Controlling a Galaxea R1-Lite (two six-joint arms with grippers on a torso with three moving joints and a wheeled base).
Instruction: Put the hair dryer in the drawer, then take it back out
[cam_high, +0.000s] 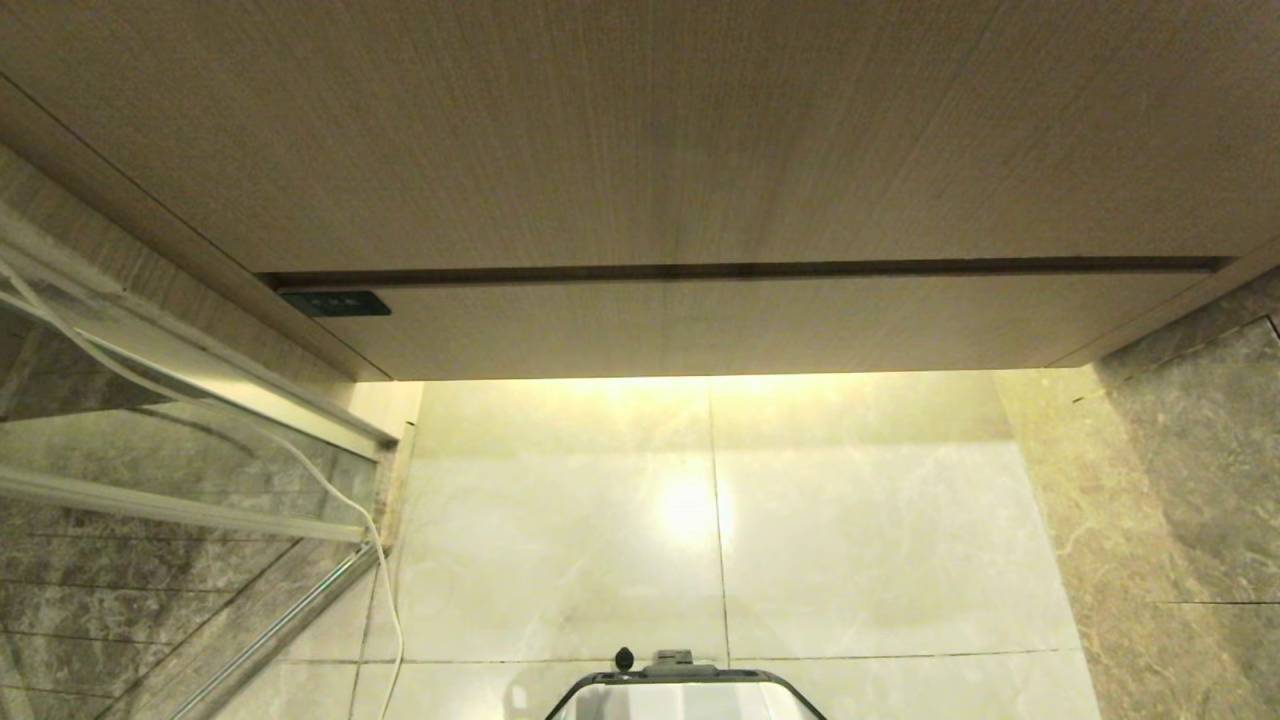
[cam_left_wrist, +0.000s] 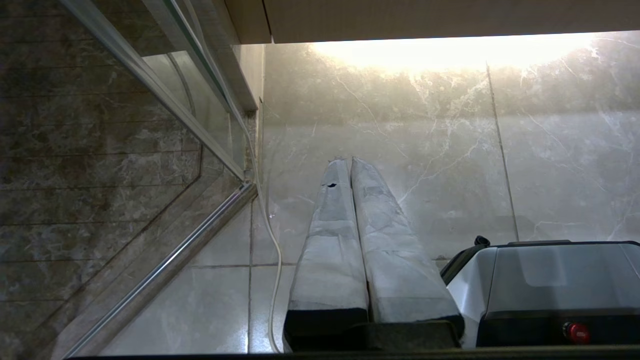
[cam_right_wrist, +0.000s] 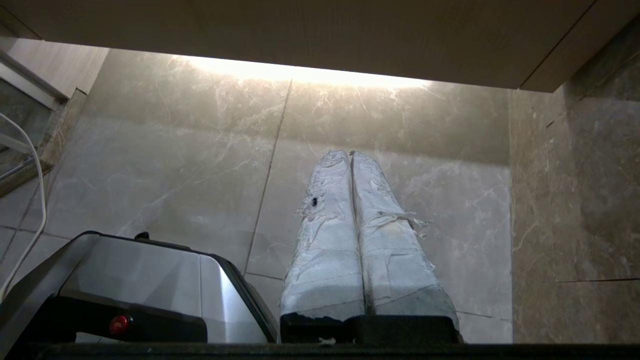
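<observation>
Light brown wood fills the far side: the drawer (cam_high: 740, 325) is pushed shut under a taller wood panel (cam_high: 640, 130). The hair dryer is not in sight. The left gripper (cam_left_wrist: 345, 161) hangs low over the pale floor tiles (cam_high: 850, 540), fingers pressed together, holding nothing. The right gripper (cam_right_wrist: 351, 153) hangs the same way, closed and holding nothing. A white cable (cam_high: 385, 600) runs along the left by the glass door (cam_high: 150, 470).

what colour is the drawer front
Light brown wood grain drawer, closed; clearest in the head view.
</observation>
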